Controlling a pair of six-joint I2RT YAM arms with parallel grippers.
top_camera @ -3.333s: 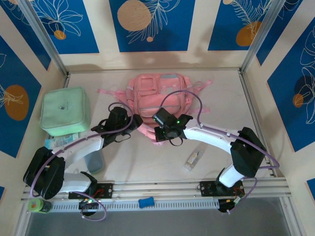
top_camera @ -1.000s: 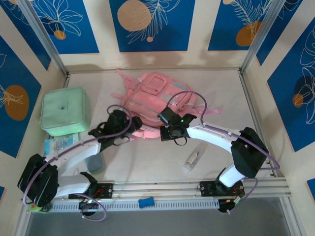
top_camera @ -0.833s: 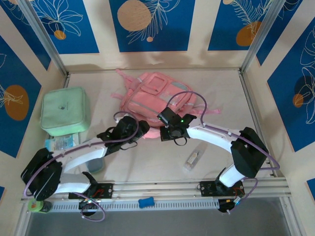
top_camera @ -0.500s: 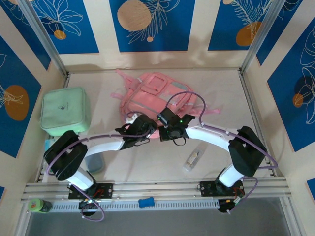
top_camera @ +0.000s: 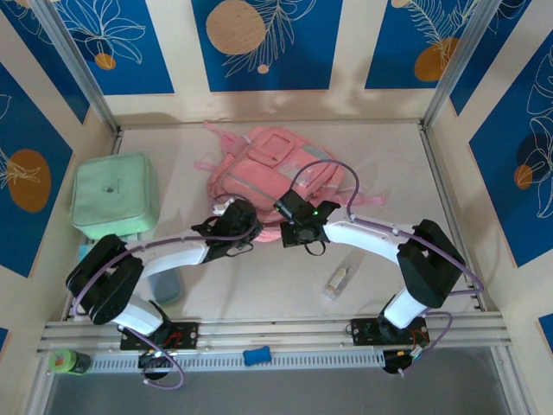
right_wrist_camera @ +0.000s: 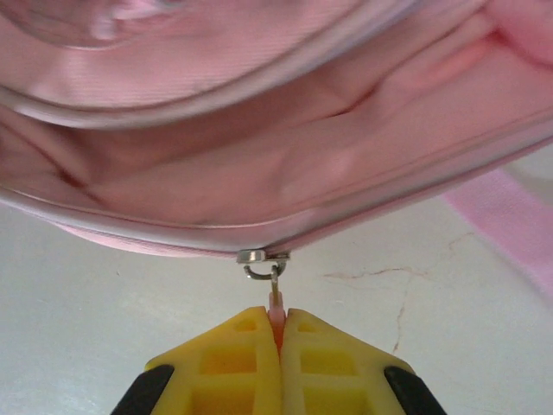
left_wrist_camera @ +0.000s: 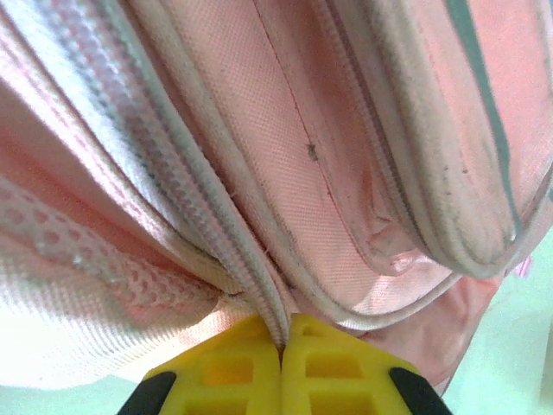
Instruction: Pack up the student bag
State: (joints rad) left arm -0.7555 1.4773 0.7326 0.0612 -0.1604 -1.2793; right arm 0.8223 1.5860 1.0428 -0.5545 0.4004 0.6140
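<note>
The pink student bag (top_camera: pixel 285 164) lies at the back middle of the table, its near edge between both grippers. My left gripper (top_camera: pixel 253 226) is at that edge and, in the left wrist view, my left gripper (left_wrist_camera: pixel 282 346) is shut on a grey-white zip seam (left_wrist_camera: pixel 199 225) of the student bag (left_wrist_camera: pixel 346 173). My right gripper (top_camera: pixel 280 232) is just to its right. In the right wrist view my right gripper (right_wrist_camera: pixel 276 324) is shut on the small pink zip pull (right_wrist_camera: pixel 275 300), which hangs from a metal slider (right_wrist_camera: pixel 262 256) on the student bag (right_wrist_camera: pixel 259 156).
A mint-green soft case (top_camera: pixel 112 194) sits at the left, with a packet (top_camera: pixel 108 251) and a grey-blue container (top_camera: pixel 164 285) in front of it. A small clear tube (top_camera: pixel 341 278) lies at the front right. A blue piece (top_camera: pixel 257 355) and a green bottle (top_camera: pixel 69 361) rest by the front rail.
My left arm has swung right to the bag's near edge and its gripper has shut on the zip seam. The right gripper has stayed shut on the zip pull.
</note>
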